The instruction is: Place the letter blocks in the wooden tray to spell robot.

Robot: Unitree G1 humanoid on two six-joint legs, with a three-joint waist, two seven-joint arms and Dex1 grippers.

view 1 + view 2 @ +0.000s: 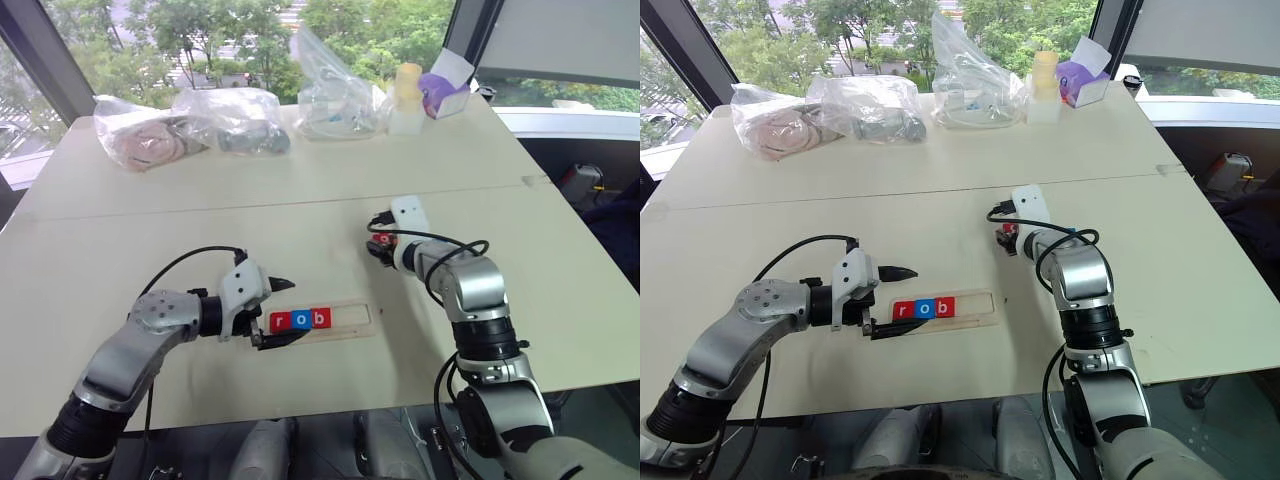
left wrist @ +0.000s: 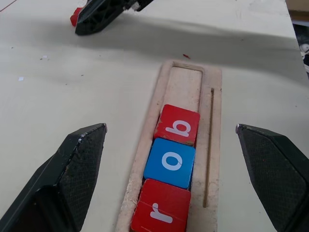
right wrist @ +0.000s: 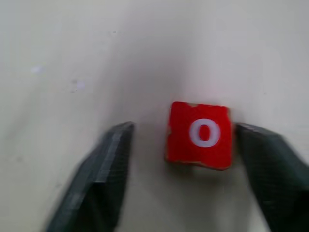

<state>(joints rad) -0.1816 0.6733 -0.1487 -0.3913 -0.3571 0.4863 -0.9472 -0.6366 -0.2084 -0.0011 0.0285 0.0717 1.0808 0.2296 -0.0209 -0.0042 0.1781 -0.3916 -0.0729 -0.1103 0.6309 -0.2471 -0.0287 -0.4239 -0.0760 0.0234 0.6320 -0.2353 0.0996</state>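
Three letter blocks sit in the wooden tray (image 1: pixel 345 322) near the front of the pale table (image 1: pixel 300 190): the red r (image 2: pixel 161 209), the blue o (image 2: pixel 170 162) and the red b (image 2: pixel 177 124), packed edge to edge at the tray's left end. The rest of the slot to their right lies bare.

The left tool (image 1: pixel 282 312) hovers right at that filled end, and its two black fingers (image 2: pixel 79 159) are spread wide, one on each side of the tray. They grip nothing. The left wrist view looks straight down the tray, and the fingers stand well clear of the wood on both sides.

Over on the right, the action is at the red o (image 3: pixel 199 134). This block lies flat on the table, beyond the tray and to its right, well apart from it. The right tool (image 1: pixel 381 246) is down at the block, pointing forward-left and down. In the right wrist view its fingers (image 3: pixel 104 169) bracket the tile: one sits just beside the tile's edge, and the other stands off with a clear gap of table between. So the jaws are partly open around the red o, and a firm pinch cannot be made out.

At the far edge of the table lie several clear plastic bags (image 1: pixel 230 118), a pale bottle (image 1: pixel 406 95) and a purple box (image 1: pixel 446 90).
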